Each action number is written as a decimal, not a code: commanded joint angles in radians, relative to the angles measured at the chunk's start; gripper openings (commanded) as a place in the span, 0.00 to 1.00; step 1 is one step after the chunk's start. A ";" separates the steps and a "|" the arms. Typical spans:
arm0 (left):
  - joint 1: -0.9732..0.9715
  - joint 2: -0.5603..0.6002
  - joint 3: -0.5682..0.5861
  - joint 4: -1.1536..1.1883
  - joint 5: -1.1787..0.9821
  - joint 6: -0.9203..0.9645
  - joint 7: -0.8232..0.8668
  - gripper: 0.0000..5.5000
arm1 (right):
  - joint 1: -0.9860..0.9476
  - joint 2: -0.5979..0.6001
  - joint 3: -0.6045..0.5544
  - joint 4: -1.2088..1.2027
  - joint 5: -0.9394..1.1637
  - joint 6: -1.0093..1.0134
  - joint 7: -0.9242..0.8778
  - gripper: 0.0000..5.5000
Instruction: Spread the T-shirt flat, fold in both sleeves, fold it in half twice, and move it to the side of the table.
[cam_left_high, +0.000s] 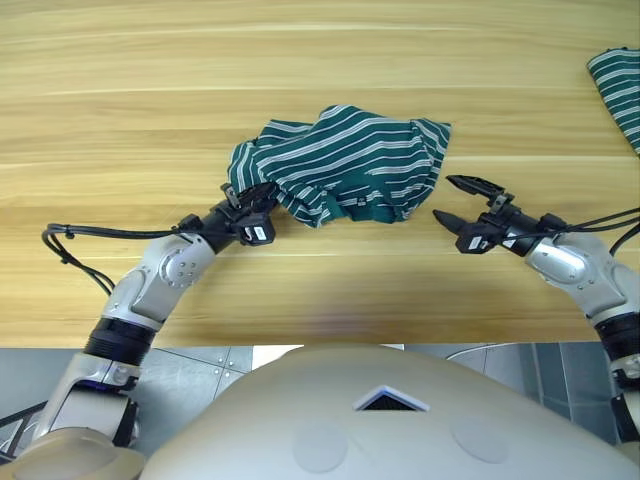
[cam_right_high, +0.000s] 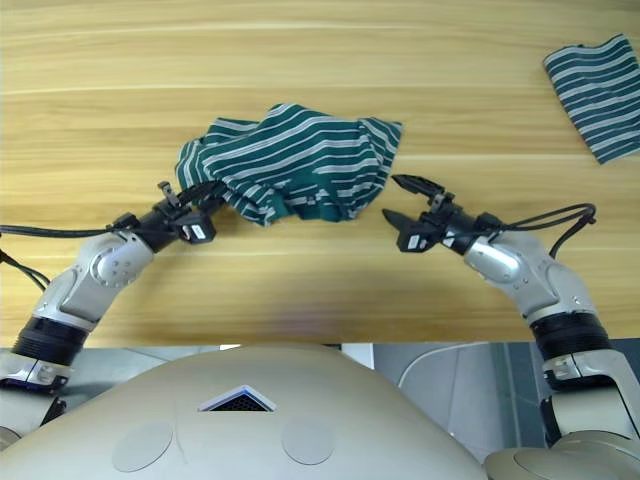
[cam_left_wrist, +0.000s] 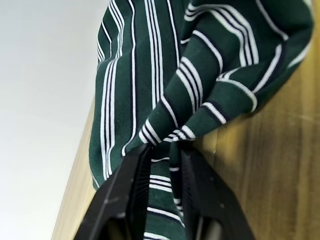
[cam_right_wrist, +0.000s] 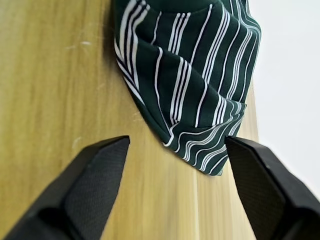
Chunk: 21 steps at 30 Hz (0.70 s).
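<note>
A dark green T-shirt (cam_left_high: 345, 160) with white stripes lies crumpled in a heap at the middle of the wooden table (cam_left_high: 150, 90). My left gripper (cam_left_high: 262, 199) is shut on a fold of the T-shirt's (cam_left_wrist: 200, 75) near left edge; the left wrist view has cloth pinched between its black fingers (cam_left_wrist: 132, 185). Just off the heap's near right corner, my right gripper (cam_left_high: 455, 200) is open, its fingers (cam_right_wrist: 95, 180) spread wide above bare wood with the T-shirt's (cam_right_wrist: 195, 75) hem ahead of them.
A second striped green garment (cam_right_high: 595, 90), folded, lies at the table's far right. Bare wood surrounds the heap on all sides. The table's near edge (cam_left_high: 300, 338) runs just below both forearms.
</note>
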<state>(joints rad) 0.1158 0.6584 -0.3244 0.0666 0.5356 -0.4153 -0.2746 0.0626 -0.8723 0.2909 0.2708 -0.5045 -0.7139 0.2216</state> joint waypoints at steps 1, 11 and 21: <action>0.070 0.006 -0.054 0.085 0.046 0.053 -0.046 0.11 | 0.025 0.004 0.031 0.032 -0.056 0.024 0.037 0.64; 0.113 0.025 0.010 0.042 0.013 0.068 -0.013 0.00 | -0.073 0.030 0.059 0.098 -0.134 0.036 -0.002 0.64; 0.099 0.000 0.019 0.031 0.002 0.059 -0.005 0.00 | -0.245 0.084 0.156 0.224 -0.252 0.016 -0.056 0.64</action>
<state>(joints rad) 0.1656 0.6615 -0.2686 0.0410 0.4948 -0.4104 -0.2498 -0.2041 -0.7938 0.4009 0.4483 -0.6972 -0.7055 0.1314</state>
